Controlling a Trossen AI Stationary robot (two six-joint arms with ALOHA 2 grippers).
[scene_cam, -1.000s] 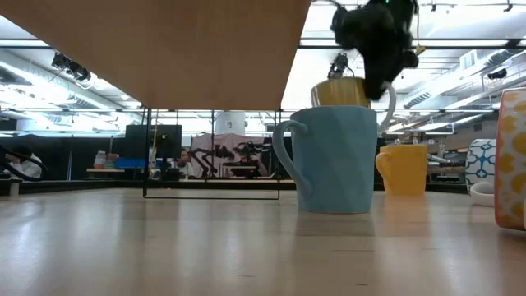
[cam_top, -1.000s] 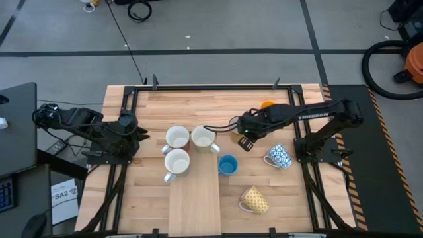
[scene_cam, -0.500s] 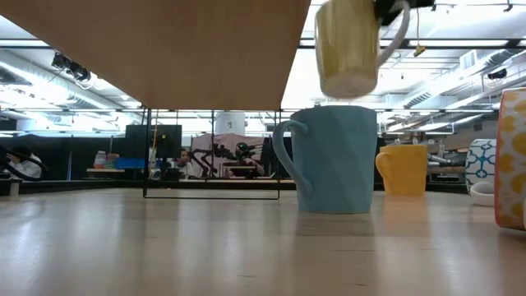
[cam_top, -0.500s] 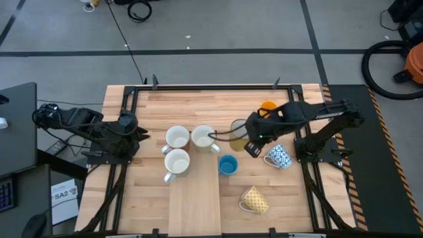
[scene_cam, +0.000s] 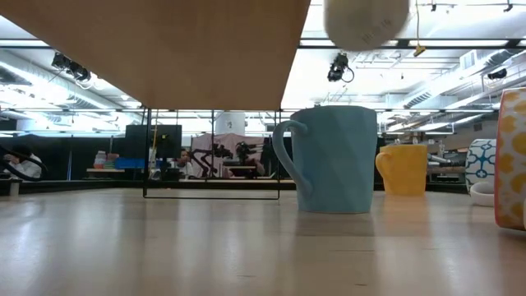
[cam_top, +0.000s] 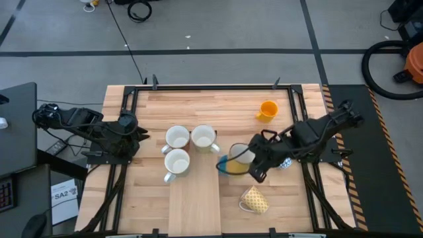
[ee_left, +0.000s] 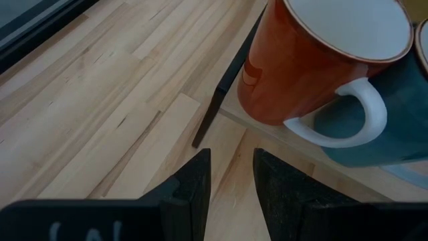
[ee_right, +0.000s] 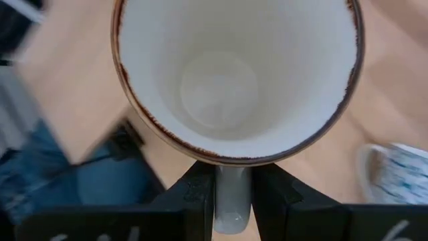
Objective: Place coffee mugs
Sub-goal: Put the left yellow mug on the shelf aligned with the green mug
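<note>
My right gripper (cam_top: 250,160) is shut on a cream-yellow mug (cam_top: 238,160) with a white inside and a brown-flecked rim, held in the air over the bright blue mug (cam_top: 223,166), which stands upright on its base (scene_cam: 333,156). In the low view only the held mug's base (scene_cam: 366,20) shows, at the top. Three white-lined mugs (cam_top: 177,137) (cam_top: 203,137) (cam_top: 176,162) stand together left of centre. The orange mug (cam_top: 268,110), the yellow patterned mug (cam_top: 254,199) and the blue-and-white mug (cam_top: 285,162) are to the right. My left gripper (cam_top: 137,132) waits open at the table's left edge. My right gripper pinches the cream-yellow mug's handle (ee_right: 232,201) between its two fingers (ee_right: 200,194). The fingers come from the table's right, slanting down. The mug is lifted clear and tilted, its mouth (ee_right: 234,73) facing back toward the wrist.
The left wrist view shows an orange-red mug (ee_left: 314,60) with a white handle and a dark mug (ee_left: 381,134) on a raised wooden board (ee_left: 267,130). A lighter wood panel (cam_top: 195,198) runs to the near edge. Black frame rails (cam_top: 211,86) border the table.
My right gripper has carried the cream-yellow mug from beside the white mugs toward the near edge, and it now hangs over the blue mug. The mug has risen and tipped in the low view. The orange mug has come into view behind the arm.
</note>
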